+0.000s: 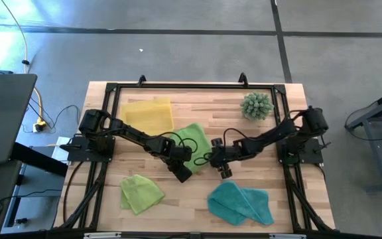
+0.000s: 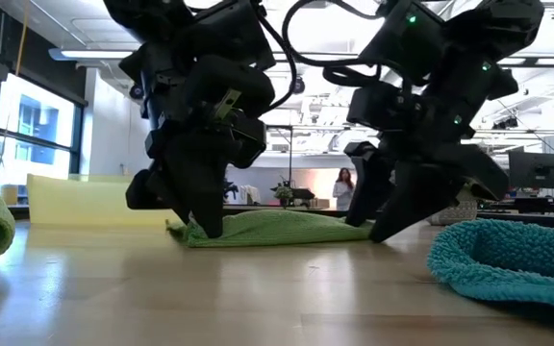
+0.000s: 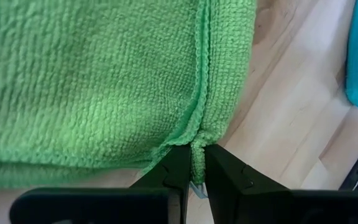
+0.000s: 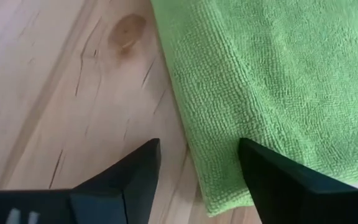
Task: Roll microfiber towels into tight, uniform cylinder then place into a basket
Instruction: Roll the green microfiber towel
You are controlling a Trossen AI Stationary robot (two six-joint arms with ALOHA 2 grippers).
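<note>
Towel [image 1: 192,141] (lime green, folded) lies just beside the basket [image 1: 148,114]. Left gripper [image 3: 193,167] is clenched on the towel's corner hem; right gripper [image 4: 197,163] hangs released over the opposite edge. Risk: the thin pinch may slip as rolling begins, leaving a loose, uneven cylinder.

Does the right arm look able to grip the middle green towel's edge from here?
Probably yes: the right gripper is open at the middle green towel edge, bare table around.
</note>
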